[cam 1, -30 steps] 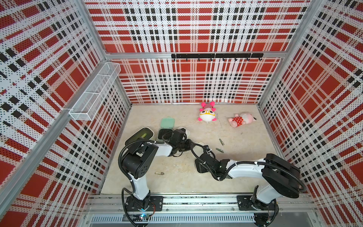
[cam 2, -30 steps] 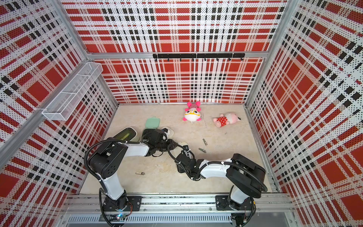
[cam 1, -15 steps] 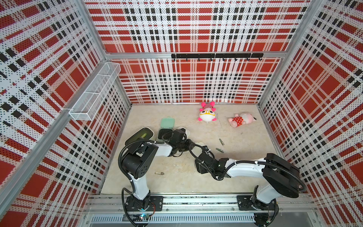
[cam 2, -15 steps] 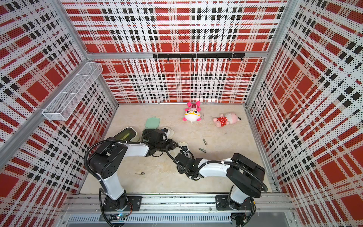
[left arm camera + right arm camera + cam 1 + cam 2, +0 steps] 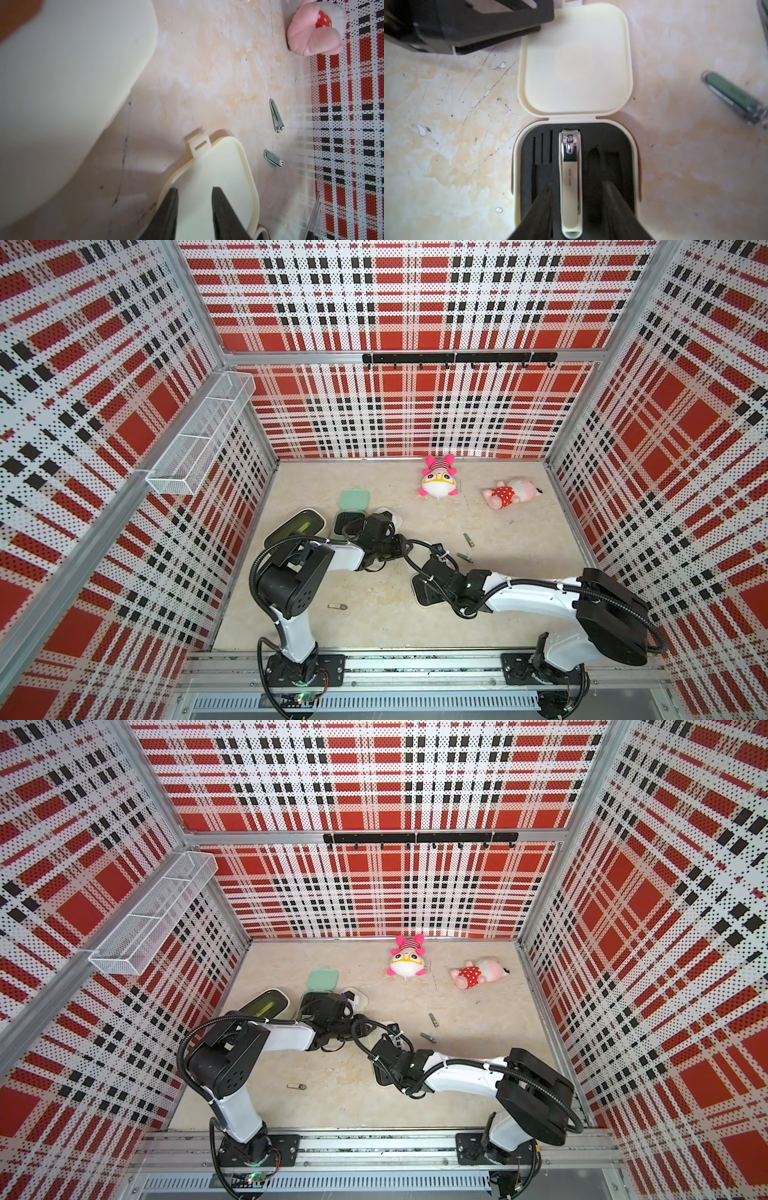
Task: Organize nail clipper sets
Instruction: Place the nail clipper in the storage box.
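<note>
A cream case (image 5: 577,172) lies open with its lid (image 5: 576,60) flat on the floor. One cream-handled silver clipper (image 5: 571,166) rests in its black insert. My right gripper (image 5: 578,184) is open, a finger on each side of that clipper with a gap on both sides. My left gripper (image 5: 195,189) is open, its fingertips over the same lid (image 5: 224,166) near the latch tab (image 5: 200,145), nothing between them. Behind the arms stand an open mint case (image 5: 353,499) and another cream case (image 5: 392,518). Two green-handled clippers (image 5: 468,539) (image 5: 465,558) and a third clipper (image 5: 337,606) lie loose on the floor.
A cream bin with a dark green inside (image 5: 297,526) sits by the left wall. Two pink plush toys (image 5: 438,481) (image 5: 509,497) lie at the back. Both arms meet mid-floor, wrists close together. A blurred cream surface (image 5: 62,83) fills much of the left wrist view.
The right wrist has shifted only slightly above the open cream case. The left arm has not moved.
</note>
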You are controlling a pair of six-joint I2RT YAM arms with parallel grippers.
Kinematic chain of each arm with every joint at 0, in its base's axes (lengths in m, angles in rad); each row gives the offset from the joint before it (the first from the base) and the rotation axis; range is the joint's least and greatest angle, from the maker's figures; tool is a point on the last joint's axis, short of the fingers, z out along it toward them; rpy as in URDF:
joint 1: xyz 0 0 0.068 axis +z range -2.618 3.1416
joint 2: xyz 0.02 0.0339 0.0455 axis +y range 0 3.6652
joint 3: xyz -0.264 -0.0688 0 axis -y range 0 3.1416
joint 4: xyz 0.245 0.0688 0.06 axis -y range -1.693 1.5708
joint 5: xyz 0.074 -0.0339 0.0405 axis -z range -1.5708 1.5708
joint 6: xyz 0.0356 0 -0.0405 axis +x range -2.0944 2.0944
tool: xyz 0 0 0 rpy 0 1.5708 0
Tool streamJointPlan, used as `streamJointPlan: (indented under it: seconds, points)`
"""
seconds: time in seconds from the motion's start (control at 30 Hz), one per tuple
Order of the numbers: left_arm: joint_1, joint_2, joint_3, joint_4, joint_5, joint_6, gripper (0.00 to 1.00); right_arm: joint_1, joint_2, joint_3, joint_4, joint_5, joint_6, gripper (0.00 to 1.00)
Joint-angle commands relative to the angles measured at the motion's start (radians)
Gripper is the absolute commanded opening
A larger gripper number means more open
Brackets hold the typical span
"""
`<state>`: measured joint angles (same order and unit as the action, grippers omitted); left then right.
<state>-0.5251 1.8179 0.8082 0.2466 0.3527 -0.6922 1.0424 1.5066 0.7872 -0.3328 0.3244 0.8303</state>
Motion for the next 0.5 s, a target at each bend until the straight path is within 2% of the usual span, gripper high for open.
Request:
streamJointPlan:
  seconds: [0.0,0.23,0.47]
  points:
    - [-0.001,-0.013,-0.004,-0.070,-0.027,0.003,0.34,-0.026,0.012,0.033,0.003,-0.020,-0.013,0.28]
    - [-0.001,-0.011,0.003,-0.075,-0.026,0.003,0.34,-0.031,0.096,0.092,0.014,-0.052,-0.042,0.24]
    - [0.000,-0.011,0.002,-0.075,-0.023,0.005,0.34,-0.038,0.113,0.089,0.020,-0.053,-0.037,0.22]
